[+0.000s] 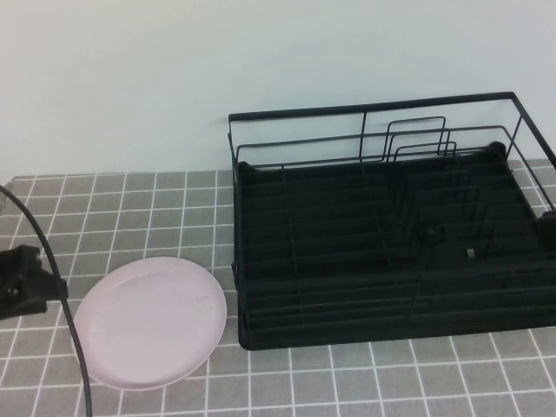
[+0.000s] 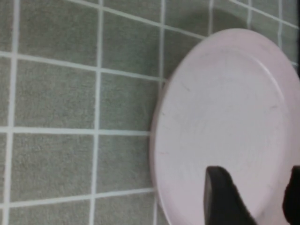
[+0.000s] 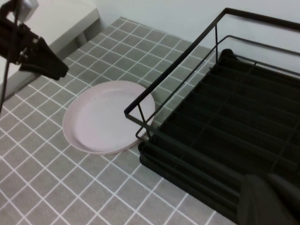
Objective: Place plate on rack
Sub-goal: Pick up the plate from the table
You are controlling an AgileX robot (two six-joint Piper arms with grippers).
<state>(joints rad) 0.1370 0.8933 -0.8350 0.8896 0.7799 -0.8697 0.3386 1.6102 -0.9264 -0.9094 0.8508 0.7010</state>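
Observation:
The pale pink plate (image 1: 149, 321) lies flat on the grey tiled table, just left of the black wire rack (image 1: 391, 252), which has nothing in it. My left gripper (image 1: 26, 280) hovers at the plate's left side. In the left wrist view its fingers (image 2: 224, 197) stand apart over the plate's rim (image 2: 229, 117) with nothing between them, so the gripper (image 2: 258, 194) is open. My right gripper (image 3: 272, 199) is shut, empty, and hangs over the rack's near corner (image 3: 225, 131). The right wrist view also shows the plate (image 3: 110, 117) and the left gripper (image 3: 49, 63).
A white wall runs behind the table. The left arm's black cable (image 1: 74, 347) droops along the plate's left edge. The rack's raised rail (image 1: 373, 109) and upright dividers (image 1: 417, 139) stand at its back. Bare tiles lie in front of the plate and rack.

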